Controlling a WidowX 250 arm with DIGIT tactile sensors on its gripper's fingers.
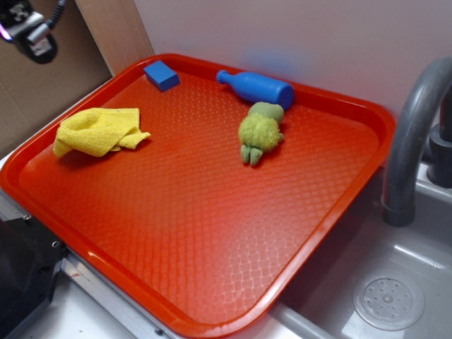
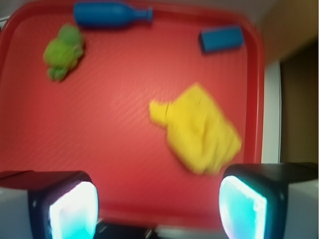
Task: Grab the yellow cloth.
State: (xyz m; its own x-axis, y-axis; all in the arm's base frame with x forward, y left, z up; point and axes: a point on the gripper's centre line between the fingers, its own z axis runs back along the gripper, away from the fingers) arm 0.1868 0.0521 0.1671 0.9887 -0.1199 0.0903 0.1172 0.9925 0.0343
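Note:
The yellow cloth (image 1: 97, 131) lies crumpled on the left part of the red tray (image 1: 212, 226). In the wrist view the cloth (image 2: 199, 129) shows right of centre, just above my right fingertip (image 2: 242, 209). My gripper (image 2: 158, 209) hangs high above the tray's left part, open, with nothing between its fingers. In the exterior view only a part of the arm (image 1: 28, 32) shows at the top left corner, up and left of the cloth.
A fuzzy yellow-green plush toy (image 1: 260, 132), a blue bottle (image 1: 258, 87) lying on its side and a blue block (image 1: 162, 75) sit toward the tray's far side. A grey faucet (image 1: 413, 134) and sink basin (image 1: 388, 296) stand to the right.

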